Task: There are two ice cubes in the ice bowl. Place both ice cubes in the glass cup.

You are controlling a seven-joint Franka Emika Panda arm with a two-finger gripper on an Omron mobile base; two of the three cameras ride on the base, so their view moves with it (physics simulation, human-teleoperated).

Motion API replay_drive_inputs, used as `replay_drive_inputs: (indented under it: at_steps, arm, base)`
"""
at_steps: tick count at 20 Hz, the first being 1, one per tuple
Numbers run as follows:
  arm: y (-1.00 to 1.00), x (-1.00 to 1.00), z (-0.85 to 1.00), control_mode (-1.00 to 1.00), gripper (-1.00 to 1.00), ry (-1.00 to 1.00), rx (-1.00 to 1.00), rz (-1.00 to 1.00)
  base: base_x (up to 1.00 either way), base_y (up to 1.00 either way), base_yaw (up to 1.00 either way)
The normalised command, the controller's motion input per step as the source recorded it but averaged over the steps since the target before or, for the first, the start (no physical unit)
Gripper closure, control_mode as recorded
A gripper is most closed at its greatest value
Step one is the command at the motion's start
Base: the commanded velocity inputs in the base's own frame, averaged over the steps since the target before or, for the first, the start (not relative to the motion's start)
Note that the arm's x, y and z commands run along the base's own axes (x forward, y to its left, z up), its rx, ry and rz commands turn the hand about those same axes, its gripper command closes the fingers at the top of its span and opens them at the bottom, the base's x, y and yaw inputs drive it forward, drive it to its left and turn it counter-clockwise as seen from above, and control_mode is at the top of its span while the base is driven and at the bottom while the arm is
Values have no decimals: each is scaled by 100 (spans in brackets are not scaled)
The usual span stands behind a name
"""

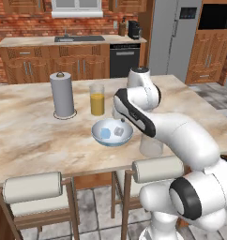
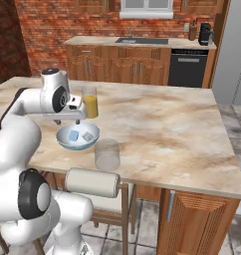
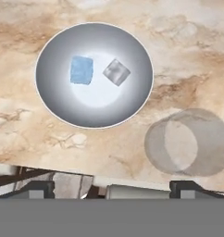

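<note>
Gripper (image 3: 112, 189) wide open, holding nothing, above the ice bowl (image 3: 53, 99); both ice cubes, blue (image 3: 81, 70) and grey (image 3: 116, 72), sit inside, beside the glass cup (image 3: 188, 142), likely light, hard, slick; pinch flat opposite faces.

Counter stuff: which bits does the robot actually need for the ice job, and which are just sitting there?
Needed:
- ice bowl
- light blue ice cube, lying in the bowl
- greyish ice cube, beside it in the bowl
- glass cup, empty, next to the bowl

Just sitting there:
- orange juice glass
- paper towel roll
- stools
</note>
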Motion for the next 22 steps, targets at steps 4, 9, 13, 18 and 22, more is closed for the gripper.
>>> replay_drive_inputs:
  at_steps: [4,9,13,18,22]
  arm:
    - [0,48,-48,-100,-100,6,-7,12]
    - [4,48,-50,-100,-100,9,-6,9]
    - [6,37,-42,-100,-100,4,-6,6]
    - [2,26,-35,-100,-100,0,-6,5]
    - [0,19,-38,-100,-100,0,-4,4]
  base:
    - [0,0,0]
    - [0,0,0]
    - [0,0,0]
    - [0,0,0]
    - [0,0,0]
